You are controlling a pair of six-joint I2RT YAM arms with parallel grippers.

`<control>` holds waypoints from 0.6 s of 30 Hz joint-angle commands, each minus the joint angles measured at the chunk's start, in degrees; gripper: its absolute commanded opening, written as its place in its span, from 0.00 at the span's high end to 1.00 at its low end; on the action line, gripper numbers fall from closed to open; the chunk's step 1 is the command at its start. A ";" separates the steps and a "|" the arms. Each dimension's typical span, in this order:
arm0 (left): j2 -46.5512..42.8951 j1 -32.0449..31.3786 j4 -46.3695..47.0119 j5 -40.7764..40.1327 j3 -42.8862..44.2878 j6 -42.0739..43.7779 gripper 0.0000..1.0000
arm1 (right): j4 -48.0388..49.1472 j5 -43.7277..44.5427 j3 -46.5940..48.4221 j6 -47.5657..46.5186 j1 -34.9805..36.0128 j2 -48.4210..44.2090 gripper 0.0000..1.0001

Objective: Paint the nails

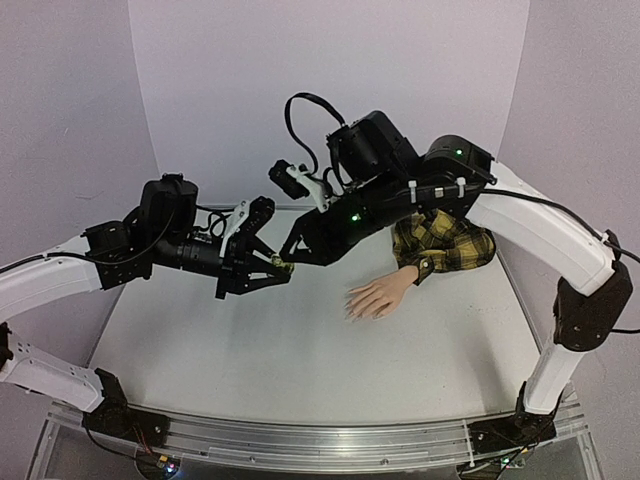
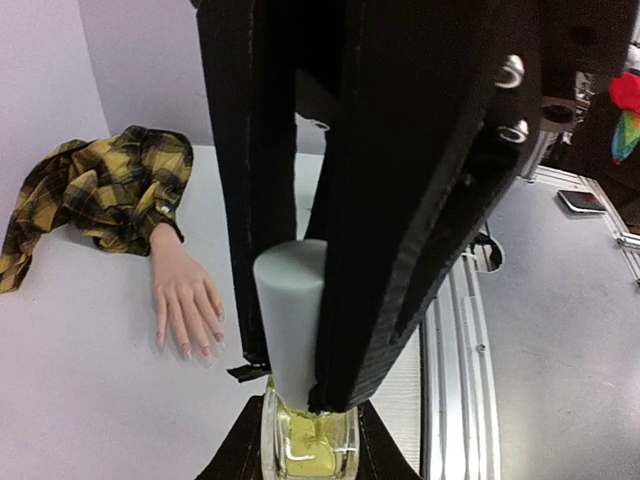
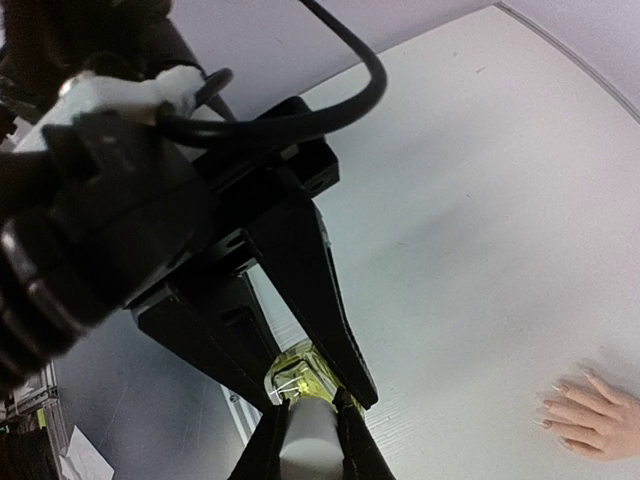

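Your left claw [image 1: 276, 270] is clamped on the tiny yellowish glass bottle [image 2: 308, 448]; your right claw [image 1: 293, 258] pinches its white cylindrical cap [image 2: 290, 300]. The skin-coloured mannequin hand's nails [image 2: 186, 350] lie well right of the bottle.

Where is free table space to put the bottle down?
Free: the near table between the mannequin hand and the front rail. Crowded: the far middle under the left tool and right tool, and the far right, by the plaid sleeve.

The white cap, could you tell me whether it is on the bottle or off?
On: the white cap sits atop the bottle, no gap visible; tightness unclear.
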 commanded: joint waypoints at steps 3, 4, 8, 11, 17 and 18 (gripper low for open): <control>-0.95 -0.02 13.46 -23.15 -1.15 -3.23 1.00 | 0.49 7.55 5.63 11.29 2.03 8.10 1.00; -1.09 -0.04 15.01 -26.75 -1.69 -3.47 1.00 | 0.53 9.64 7.08 14.16 2.12 9.59 1.00; -0.24 -0.29 17.21 -36.61 -2.39 -2.06 1.00 | 4.88 13.87 11.17 26.77 2.17 14.45 1.00; -0.64 -0.36 18.62 -36.48 -3.77 -1.87 1.00 | 6.79 15.24 15.57 31.59 2.20 18.24 1.00; -2.86 -0.54 21.19 -34.55 -6.84 -1.28 1.00 | 7.25 18.52 17.84 31.07 2.17 18.60 1.00; -2.79 -0.53 21.07 -34.47 -6.78 -1.22 1.00 | 7.31 19.05 16.96 30.74 2.16 17.80 1.00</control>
